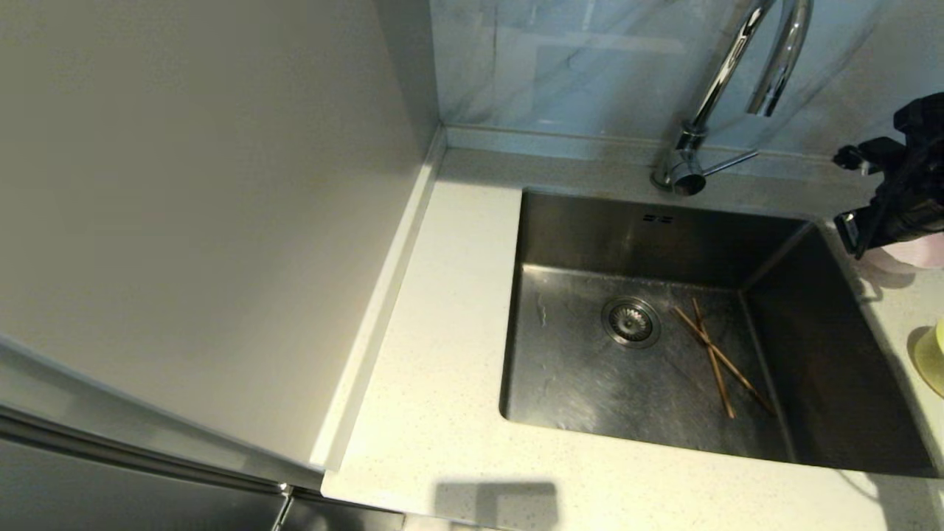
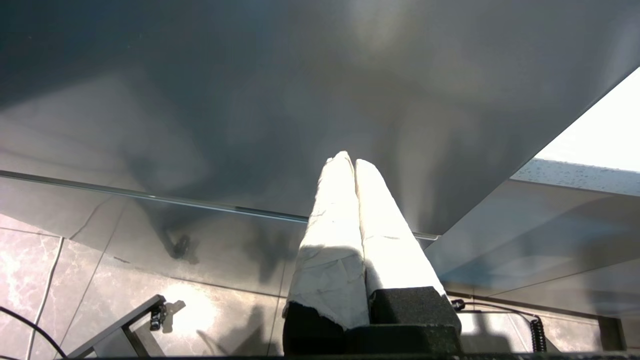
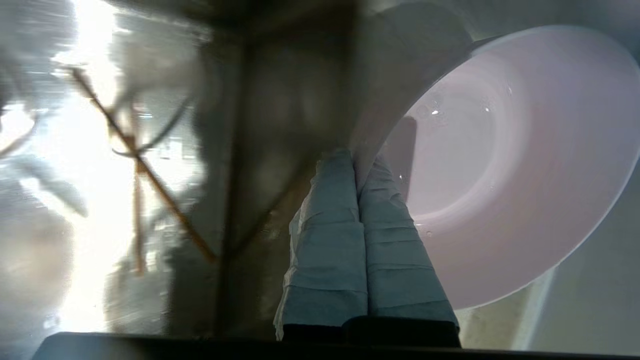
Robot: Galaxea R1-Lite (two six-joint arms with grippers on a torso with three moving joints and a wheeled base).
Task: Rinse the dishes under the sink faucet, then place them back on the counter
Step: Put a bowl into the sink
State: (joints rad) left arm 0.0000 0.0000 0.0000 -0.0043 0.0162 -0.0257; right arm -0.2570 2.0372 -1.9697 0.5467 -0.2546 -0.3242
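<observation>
My right gripper (image 1: 874,247) is at the sink's right rim, its taped fingers (image 3: 325,210) shut on the rim of the pale pink bowl (image 1: 922,254), one finger inside, one outside. The pink bowl (image 3: 505,165) is tilted, with a few water drops inside, low over the counter; I cannot tell whether it touches. Two brown chopsticks (image 1: 719,354) lie crossed on the sink floor (image 1: 582,376), right of the drain strainer (image 1: 631,321). The yellow-green bowl (image 1: 933,358) sits on the counter at the right edge. My left gripper (image 2: 348,160) is shut on nothing, outside the head view.
The chrome gooseneck faucet (image 1: 726,81) rises behind the sink, its thin side lever (image 1: 730,161) pointing right. Speckled off-white counter (image 1: 442,332) runs left of and in front of the basin. A plain grey wall panel (image 1: 206,206) stands at the left.
</observation>
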